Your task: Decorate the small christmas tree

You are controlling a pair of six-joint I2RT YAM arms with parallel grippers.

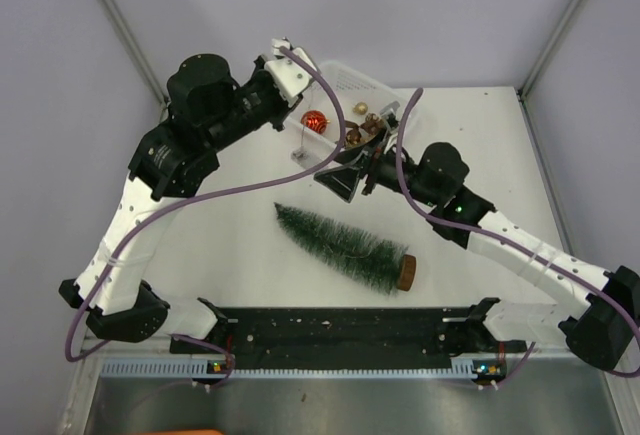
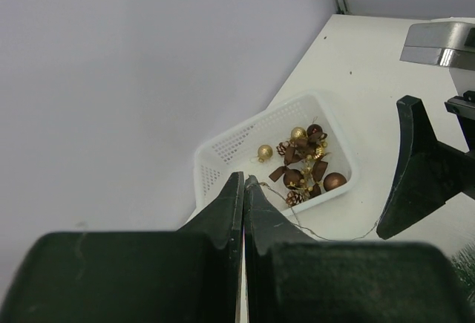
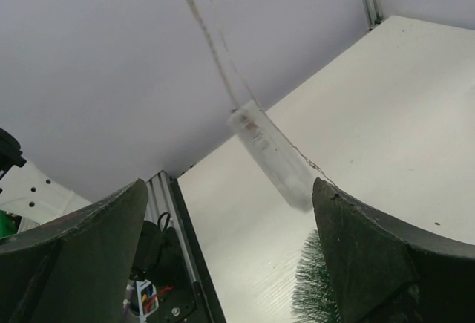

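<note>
The small christmas tree (image 1: 345,247) lies on its side mid-table, its brown disc base (image 1: 406,272) towards the right. My left gripper (image 1: 298,90) is raised near the white basket (image 1: 352,77). In the left wrist view its jaws (image 2: 244,182) are shut on a thin wire (image 2: 326,235). A small clear box (image 1: 298,155) hangs from that wire. In the right wrist view this box (image 3: 271,156) is blurred and close in front of my right gripper (image 3: 230,211), which is open and empty. The right gripper (image 1: 342,179) hovers above the tree's tip (image 3: 315,289).
The white basket (image 2: 223,152) holds gold and brown baubles, bows and pinecones (image 2: 304,163). A red bauble (image 1: 314,121) shows at the basket's near left corner. Grey walls close the back and sides. A black rail (image 1: 345,333) runs along the near edge.
</note>
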